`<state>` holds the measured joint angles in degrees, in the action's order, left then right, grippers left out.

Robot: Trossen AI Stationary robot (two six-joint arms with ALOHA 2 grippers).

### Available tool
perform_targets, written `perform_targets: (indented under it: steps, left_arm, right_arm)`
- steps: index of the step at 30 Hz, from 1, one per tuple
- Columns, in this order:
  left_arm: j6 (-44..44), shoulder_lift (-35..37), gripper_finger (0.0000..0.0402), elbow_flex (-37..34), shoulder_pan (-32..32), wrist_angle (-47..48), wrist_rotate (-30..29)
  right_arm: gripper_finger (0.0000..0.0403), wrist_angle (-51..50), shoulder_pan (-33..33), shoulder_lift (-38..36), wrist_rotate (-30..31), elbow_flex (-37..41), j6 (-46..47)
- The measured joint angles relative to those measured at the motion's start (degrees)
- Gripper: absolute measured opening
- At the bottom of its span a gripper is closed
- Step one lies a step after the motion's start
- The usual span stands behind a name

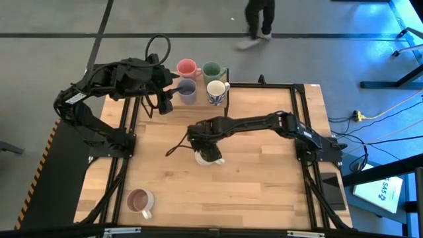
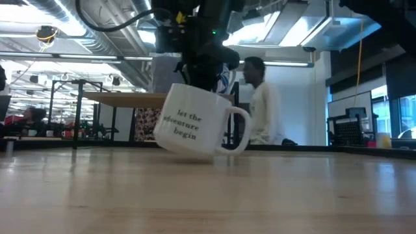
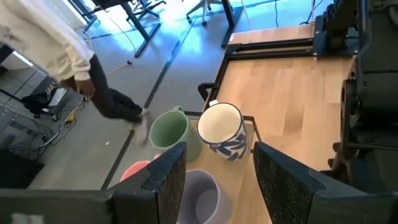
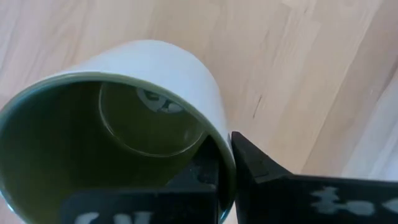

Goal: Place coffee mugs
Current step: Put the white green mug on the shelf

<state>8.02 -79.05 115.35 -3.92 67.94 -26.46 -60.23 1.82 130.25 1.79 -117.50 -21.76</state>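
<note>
Cream mug (image 2: 198, 127), tilting on the desk (image 2: 208, 195), is risking tipping from right fingers (image 4: 261, 168) pinching its rim; left fingers (image 3: 165, 177) are spread.

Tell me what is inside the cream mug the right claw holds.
The cream mug looks empty: an olive-green wall and white-marked bottom show. The right claw pinches its rim, one finger inside, hiding that part of the wall.

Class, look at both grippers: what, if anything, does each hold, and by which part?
The right gripper pinches the cream mug by its rim wall, tilted on the table. The left gripper is open, holding nothing, above the lavender mug.
</note>
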Motion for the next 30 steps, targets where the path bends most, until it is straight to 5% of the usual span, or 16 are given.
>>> perform_targets:
  steps: [7,17,24,30]
  left_arm:
    - [0.0,0.0,0.0181,0.0,0.0,0.5,0.0]
    - [0.1,0.0,0.0181,0.0,0.0,0.5,0.0]
    - [0.1,0.0,0.0181,0.0,0.0,2.2,0.0]
    - [0.0,0.0,0.0181,0.0,0.0,8.4,2.9]
  right_arm:
    - [0.0006,1.9,0.0,0.3,0.1,0.3,-0.4]
    - [0.0066,2.8,0.0,0.3,-1.0,0.3,-2.2]
    - [0.0159,4.1,-0.1,0.3,-3.6,-1.2,-3.8]
    - [0.0219,-5.6,0.0,0.3,-2.1,-13.5,-4.3]
